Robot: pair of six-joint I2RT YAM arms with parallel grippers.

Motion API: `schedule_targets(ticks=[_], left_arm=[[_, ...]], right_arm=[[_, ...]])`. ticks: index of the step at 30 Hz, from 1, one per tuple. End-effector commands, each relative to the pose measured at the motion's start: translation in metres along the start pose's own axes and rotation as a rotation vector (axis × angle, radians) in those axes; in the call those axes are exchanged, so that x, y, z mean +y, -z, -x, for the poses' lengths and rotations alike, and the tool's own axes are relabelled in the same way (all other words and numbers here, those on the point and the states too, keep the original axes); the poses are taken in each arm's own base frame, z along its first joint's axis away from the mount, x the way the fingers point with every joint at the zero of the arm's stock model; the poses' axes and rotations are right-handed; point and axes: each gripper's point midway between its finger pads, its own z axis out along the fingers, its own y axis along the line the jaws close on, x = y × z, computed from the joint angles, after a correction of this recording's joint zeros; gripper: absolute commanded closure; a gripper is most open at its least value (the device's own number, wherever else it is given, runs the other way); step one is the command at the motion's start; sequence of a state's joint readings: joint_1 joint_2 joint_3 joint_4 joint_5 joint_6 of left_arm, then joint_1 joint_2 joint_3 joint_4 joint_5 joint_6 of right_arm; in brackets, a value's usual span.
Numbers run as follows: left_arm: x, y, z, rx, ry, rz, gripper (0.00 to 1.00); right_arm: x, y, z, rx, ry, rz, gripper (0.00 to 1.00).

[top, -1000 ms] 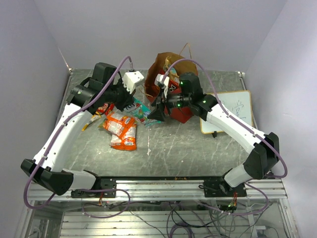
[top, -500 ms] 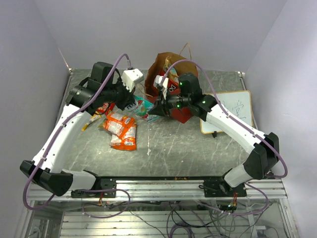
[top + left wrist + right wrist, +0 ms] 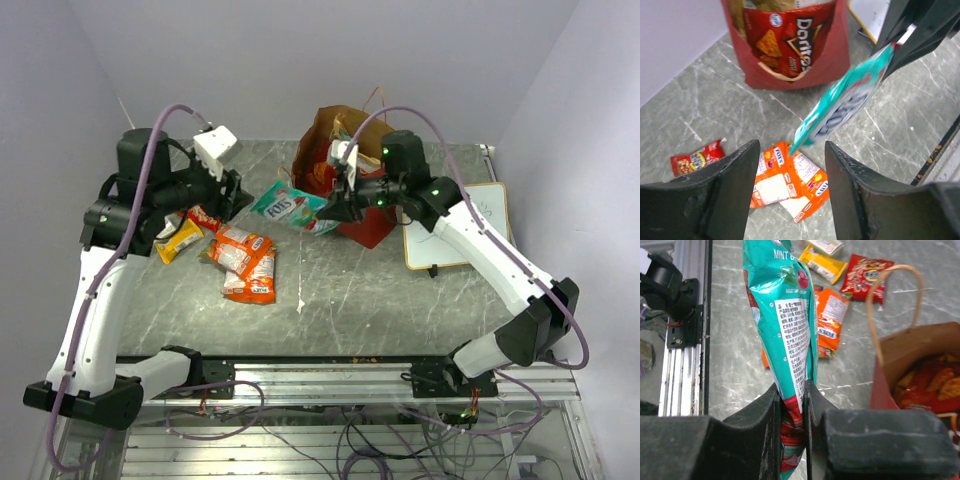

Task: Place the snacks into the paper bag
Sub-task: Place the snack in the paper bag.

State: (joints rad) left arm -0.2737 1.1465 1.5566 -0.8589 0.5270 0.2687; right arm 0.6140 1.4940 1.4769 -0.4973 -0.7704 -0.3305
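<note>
Left hand (image 3: 792, 172) has let go of the teal packet (image 3: 290, 207) and backed off to upper left, fingers apart, empty. Right hand (image 3: 792, 405) now pinches it by one end, off the surface (image 3: 380, 290), mid-frame just left of the paper bag (image 3: 368, 228).

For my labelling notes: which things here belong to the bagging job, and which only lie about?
Job: paper bag, teal packet, orange packets, yellow packet, small red packet, Doritos bag.
Lying about: whiteboard.
</note>
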Motion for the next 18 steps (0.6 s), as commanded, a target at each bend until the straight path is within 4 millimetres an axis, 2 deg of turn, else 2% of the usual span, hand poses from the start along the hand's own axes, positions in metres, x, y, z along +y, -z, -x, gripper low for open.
schedule_targets(ticks=[1,3,6,10,14,18], left_arm=[[0.011,0.019,0.017,-0.083,0.002,0.041,0.32],[0.014,0.025,0.018,-0.079,-0.008,0.070,0.31],[0.019,0.030,0.018,-0.074,-0.011,0.104,0.29],[0.027,0.030,0.017,-0.072,-0.001,0.133,0.27],[0.036,0.031,0.016,-0.067,0.009,0.181,0.23],[0.047,0.034,0.013,-0.052,0.013,0.245,0.18]], right_arm=[[-0.008,0.046,0.051,-0.117,0.057,-0.043,1.00],[-0.016,0.062,0.061,-0.132,0.051,-0.086,1.00],[-0.040,0.089,0.072,-0.128,0.062,-0.233,1.00],[-0.080,0.122,0.082,-0.098,0.042,-0.489,1.00],[-0.117,0.144,0.081,-0.034,0.023,-0.694,1.00],[-0.144,0.153,0.074,0.036,0.026,-0.806,1.00]])
